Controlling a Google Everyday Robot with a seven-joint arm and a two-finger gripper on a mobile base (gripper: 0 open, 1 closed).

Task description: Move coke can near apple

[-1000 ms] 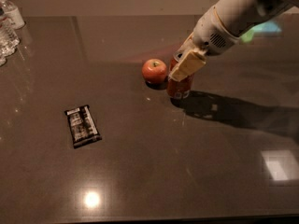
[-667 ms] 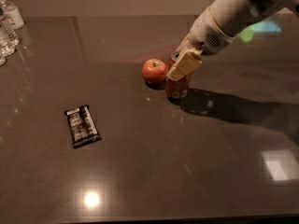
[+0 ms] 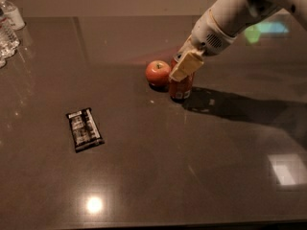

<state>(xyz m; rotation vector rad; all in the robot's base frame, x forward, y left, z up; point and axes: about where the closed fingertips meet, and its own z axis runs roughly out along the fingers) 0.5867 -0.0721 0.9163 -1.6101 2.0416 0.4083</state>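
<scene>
Two things of the task stand together on the far half of the desk (image 3: 192,166): the apple (image 3: 158,73) and, just to its right, the can (image 3: 181,87). They are so close that we cannot tell if they touch. The can stands upright on the desk.

The gripper (image 3: 179,69) comes down from the upper right on a thick white arm (image 3: 230,18). Its jaws are opening around the upper part of the can. One flat beige jaw lies slanted over the can's front, and the other is mostly hidden behind it.

We see the far edge of the desk along a pale wall and the near edge at the bottom of the view. Much open room lies in front of the can and toward the left. A flat black wrapper (image 3: 84,129) lies there, well apart from the can. Clear plastic bottles (image 3: 8,28) stand at the far left edge.

The desk is dark, smooth and glossy, and it mirrors lamps and carries the arm's shadow. The apple is round and red-orange with a stem dimple. The can is a red cylinder, taller than the apple.
</scene>
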